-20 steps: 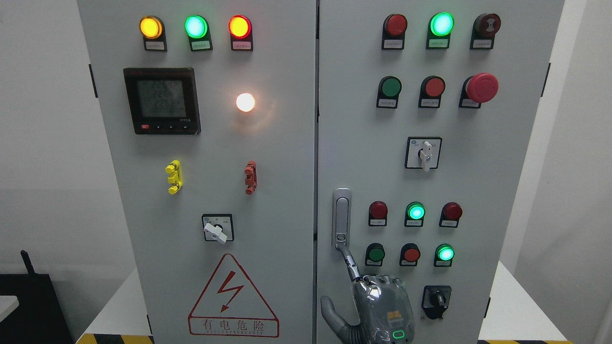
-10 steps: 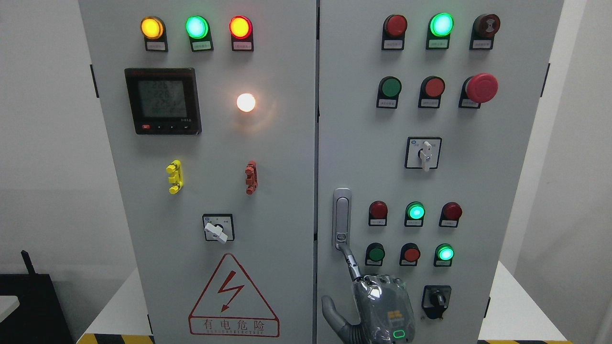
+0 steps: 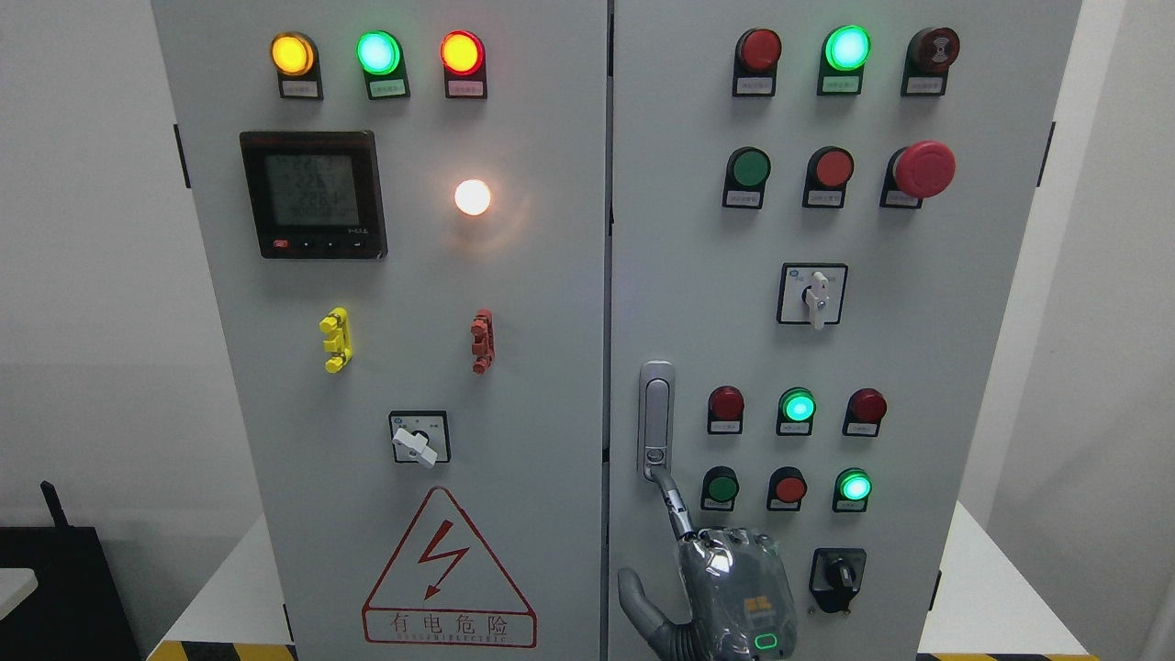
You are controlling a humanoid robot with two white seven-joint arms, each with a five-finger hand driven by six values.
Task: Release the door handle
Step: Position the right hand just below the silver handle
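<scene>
My right hand sits below the door handle — one extended finger touching its lower end, gripping nothing.

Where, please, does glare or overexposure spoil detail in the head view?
Head view: the round white lamp blows out, casting a warm halo on the grey left cabinet door; the black digital meter's digits are unreadable; elsewhere lighting is even and focus sharp.

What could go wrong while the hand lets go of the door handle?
1. One of the right hand's fingers touches the door handle's lower end; it may snag and pull the right door.
2. Drawing back sideways, the hand could bump the black rotary switch or the red push button nearby.
</scene>
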